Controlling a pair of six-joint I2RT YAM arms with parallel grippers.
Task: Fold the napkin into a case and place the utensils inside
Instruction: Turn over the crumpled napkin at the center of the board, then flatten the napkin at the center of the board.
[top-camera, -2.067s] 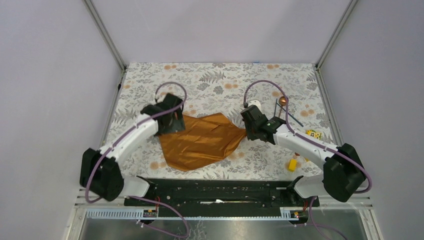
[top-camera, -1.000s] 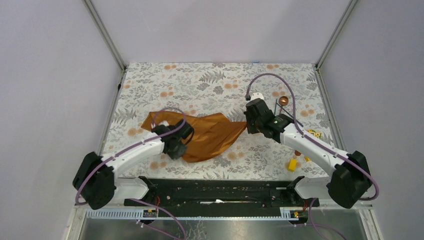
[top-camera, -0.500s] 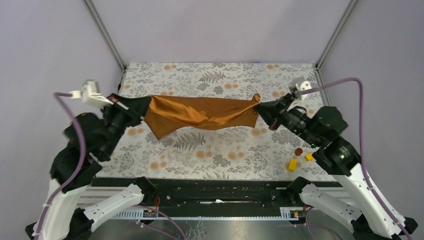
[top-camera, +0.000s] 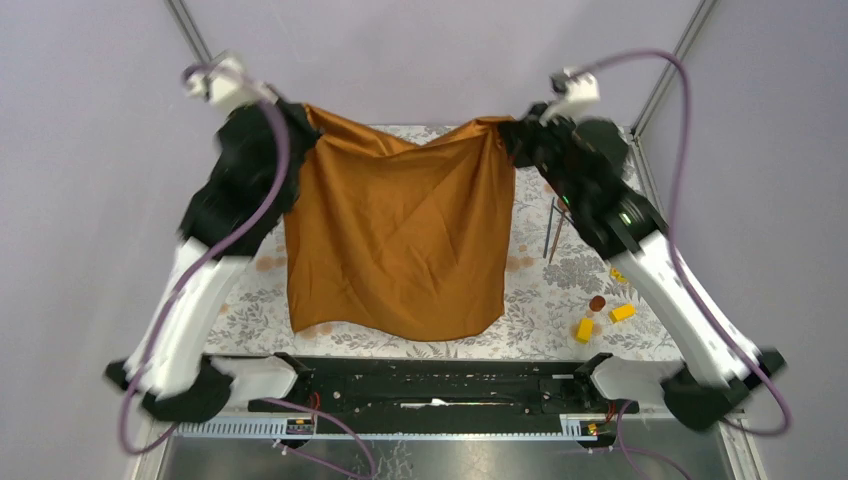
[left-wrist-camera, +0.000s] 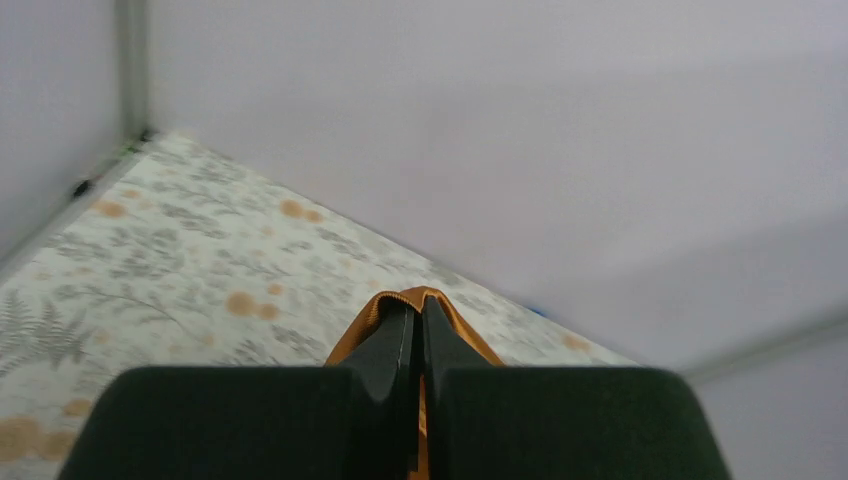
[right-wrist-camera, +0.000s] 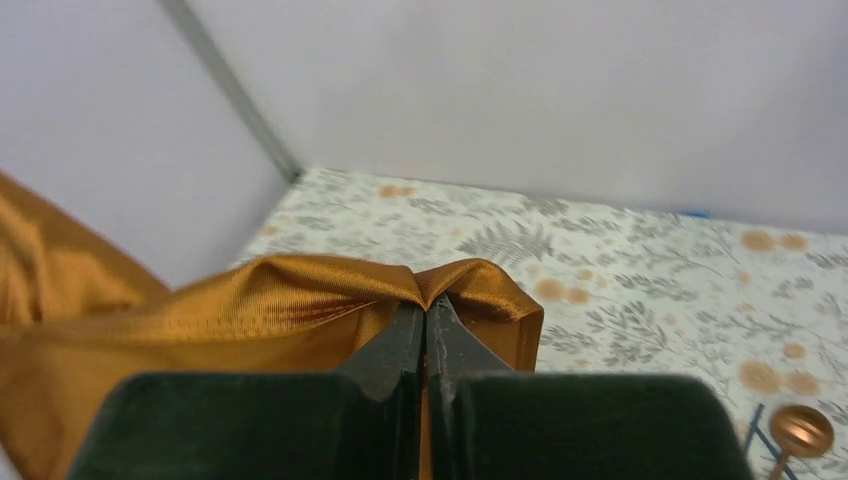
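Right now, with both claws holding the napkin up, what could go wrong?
1. The left claw and right claw each pinch only a small corner of the shiny napkin; a corner could slip out.
2. The utensils lie close to the napkin's hanging right edge; lowering it might cover or sweep them.

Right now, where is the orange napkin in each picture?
Top external: the napkin hangs spread in the middle, held by both top corners.
Left wrist: a small fold of it at bottom centre, pinched by the left gripper.
Right wrist: bunched across the lower left, pinched by the right gripper.
Shared landmark: the flowered table cover.
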